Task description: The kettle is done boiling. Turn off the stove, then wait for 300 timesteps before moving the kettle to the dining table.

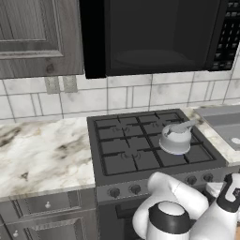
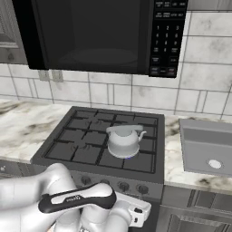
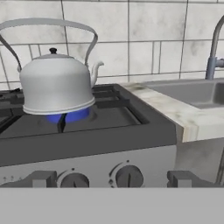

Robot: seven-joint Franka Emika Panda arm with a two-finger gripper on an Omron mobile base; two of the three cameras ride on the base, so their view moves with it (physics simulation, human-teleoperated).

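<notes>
Knobs (image 3: 129, 176) are sitting straight ahead of the spread gripper (image 3: 112, 183) (flame burning under kettle (image 3: 57, 83)).

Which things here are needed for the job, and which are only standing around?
For the job: kettle over a blue flame; stove; knobs.
Just there: microwave; sink; faucet; marble counter; drawers.

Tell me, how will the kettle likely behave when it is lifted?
The kettle looks like rigid metal, probably smooth and slippery. The thin arched handle may let it swing. The blue flame burning beneath it suggests it is hot.
</notes>
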